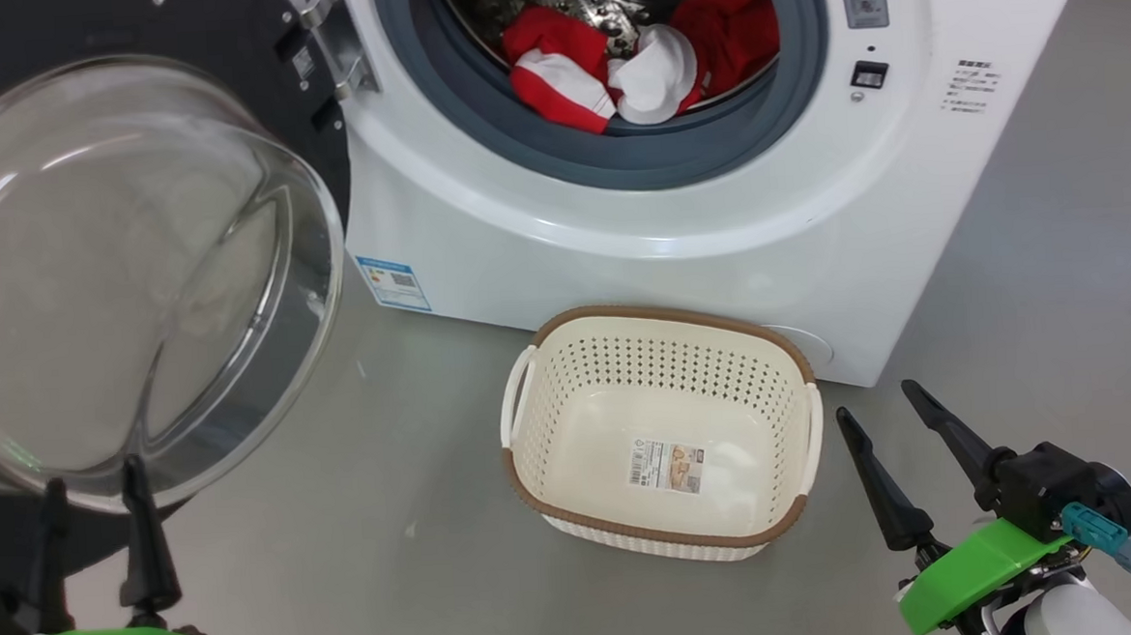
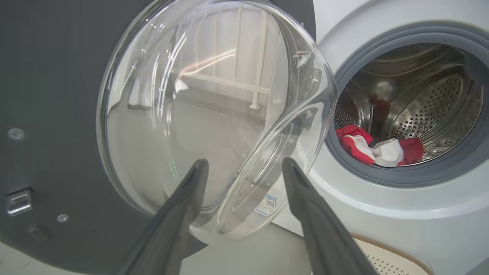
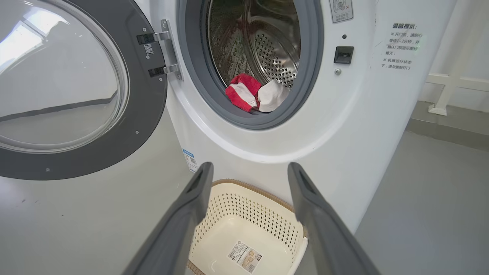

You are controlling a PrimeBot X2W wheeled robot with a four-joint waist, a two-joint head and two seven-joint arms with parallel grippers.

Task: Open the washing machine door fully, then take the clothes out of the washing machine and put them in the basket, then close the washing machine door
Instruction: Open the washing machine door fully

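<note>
The washing machine door [image 1: 128, 273] stands swung wide to the left, its clear glass bowl [image 2: 214, 114] bulging toward me. Red and white clothes [image 1: 644, 62] lie in the steel drum [image 3: 267, 46] of the white washing machine [image 1: 715, 213], just behind the grey rubber ring. The cream basket [image 1: 663, 428] sits on the floor in front of the machine with nothing in it but its paper label. My left gripper [image 1: 93, 483] is open at the lower left, fingertips just below the glass bowl. My right gripper [image 1: 880, 403] is open at the lower right, beside the basket.
Grey floor [image 1: 344, 523] spreads around the basket and to the machine's right. A white railing [image 3: 450, 80] stands behind the machine on the right. The door latch socket [image 1: 868, 74] sits right of the opening.
</note>
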